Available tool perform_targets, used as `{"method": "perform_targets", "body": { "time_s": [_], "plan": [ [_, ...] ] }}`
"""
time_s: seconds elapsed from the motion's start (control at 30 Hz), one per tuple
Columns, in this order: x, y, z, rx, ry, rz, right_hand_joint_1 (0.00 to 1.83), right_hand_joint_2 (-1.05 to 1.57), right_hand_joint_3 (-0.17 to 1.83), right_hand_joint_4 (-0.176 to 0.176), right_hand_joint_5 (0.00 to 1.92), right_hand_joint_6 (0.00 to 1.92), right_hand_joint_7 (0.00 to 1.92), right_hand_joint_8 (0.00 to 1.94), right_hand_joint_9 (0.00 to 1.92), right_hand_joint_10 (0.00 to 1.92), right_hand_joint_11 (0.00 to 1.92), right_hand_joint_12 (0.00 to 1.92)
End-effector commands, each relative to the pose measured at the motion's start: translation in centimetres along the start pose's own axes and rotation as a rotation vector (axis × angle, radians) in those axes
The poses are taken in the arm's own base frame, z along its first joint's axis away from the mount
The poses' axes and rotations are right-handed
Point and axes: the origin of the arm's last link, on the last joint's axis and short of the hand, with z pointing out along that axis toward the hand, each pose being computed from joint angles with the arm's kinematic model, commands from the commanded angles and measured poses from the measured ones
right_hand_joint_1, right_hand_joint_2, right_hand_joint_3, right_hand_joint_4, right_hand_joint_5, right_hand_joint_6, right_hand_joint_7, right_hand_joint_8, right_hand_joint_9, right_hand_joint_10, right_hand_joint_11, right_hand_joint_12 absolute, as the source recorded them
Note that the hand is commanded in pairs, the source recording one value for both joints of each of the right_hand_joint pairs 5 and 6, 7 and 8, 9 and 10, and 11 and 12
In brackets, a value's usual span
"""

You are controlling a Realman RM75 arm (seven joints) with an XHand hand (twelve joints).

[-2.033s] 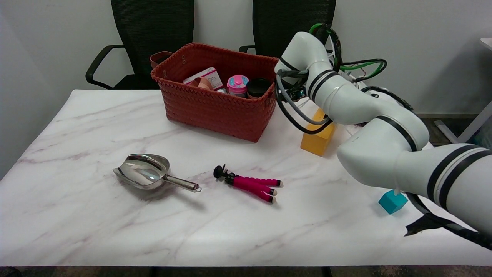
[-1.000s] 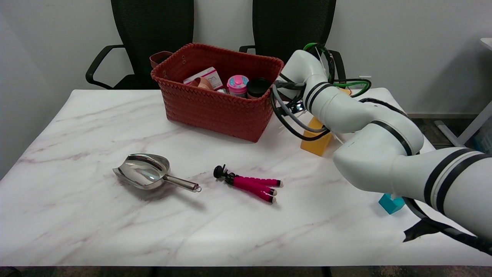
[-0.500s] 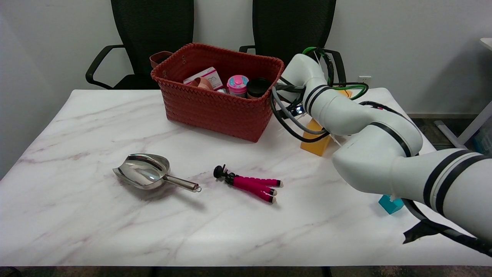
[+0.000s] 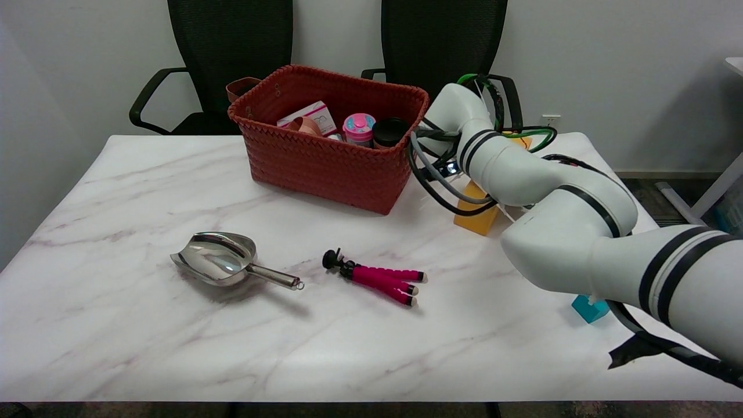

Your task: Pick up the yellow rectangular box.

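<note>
Although the right arm (image 4: 522, 168) reaches in over the yellow rectangular box (image 4: 477, 213), the head view hides the hand itself behind the forearm and its cable loops (image 4: 447, 180) — so I cannot tell whether the fingers are spread, pressed together or pinching the box. Wherever they are, they must lie at the box's far end, since only its near end shows, resting on the bench (image 4: 174, 325) just beside the red woven basket (image 4: 325, 151). A small orange-yellow patch at the arm's far side may be the box's other end; that is a guess.

The main risk, as I judge it, is a blind grasp: with the fingers unseen, a lopsided hold near one end could let the long box tip or slide out on the lift. The dangling cables hang close to the near end and could snag or drag it. The basket stands close by, so a sideways drift could knock the box against its wall. The pink tripod (image 4: 380, 278), the metal scoop (image 4: 223, 264) and the teal cube (image 4: 587, 307) lie well clear of the fingers' likely place.

Compared with half a second ago, almost nothing differs — the arm has barely shifted and the box lies where it did. Against two seconds ago, the arm sits lower and covers more of the box and cube.
</note>
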Motion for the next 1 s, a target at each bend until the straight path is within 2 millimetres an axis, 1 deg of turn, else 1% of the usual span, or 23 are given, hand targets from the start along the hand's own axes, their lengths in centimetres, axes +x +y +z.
{"method": "perform_targets", "body": {
  "time_s": [0.03, 0.2, 0.4, 0.73, 0.93, 0.97, 1.0],
  "plan": [
    [-0.1, 0.7, 0.3, -0.04, -0.01, -0.027, 0.8, 0.7, -0.17, 0.0, 0.0, 0.0, 0.0, 0.0, 0.0, 0.0, 0.0, 0.0],
    [-0.3, 0.5, 0.3, -0.066, -0.067, 0.019, 0.82, 0.7, -0.16, 0.0, 0.0, 0.0, 0.0, 0.0, 0.0, 0.0, 0.0, 0.0],
    [-0.2, 0.1, -0.1, -0.07, -0.083, 0.055, 0.8, 0.73, -0.13, 0.0, 0.0, 0.0, 0.0, 0.0, 0.0, 0.0, 0.0, 0.0],
    [-0.2, -0.4, 0.0, -0.057, -0.112, 0.076, 0.8, 0.76, -0.12, 0.0, 0.0, 0.0, 0.0, 0.0, 0.0, 0.0, 0.01, 0.01],
    [-0.2, -0.3, 0.0, -0.059, -0.097, 0.061, 0.81, 0.79, -0.1, 0.0, 0.0, 0.0, 0.0, 0.0, 0.0, 0.0, 0.03, 0.03],
    [-0.1, -0.2, 0.0, -0.062, -0.095, 0.059, 0.82, 0.79, -0.08, 0.0, 0.0, 0.0, 0.03, 0.03, 0.04, 0.04, 0.04, 0.04],
    [-0.1, -0.2, 0.0, -0.063, -0.095, 0.058, 0.84, 0.79, -0.06, 0.0, 0.0, 0.0, 0.12, 0.12, 0.12, 0.12, 0.05, 0.05]
  ]
}}
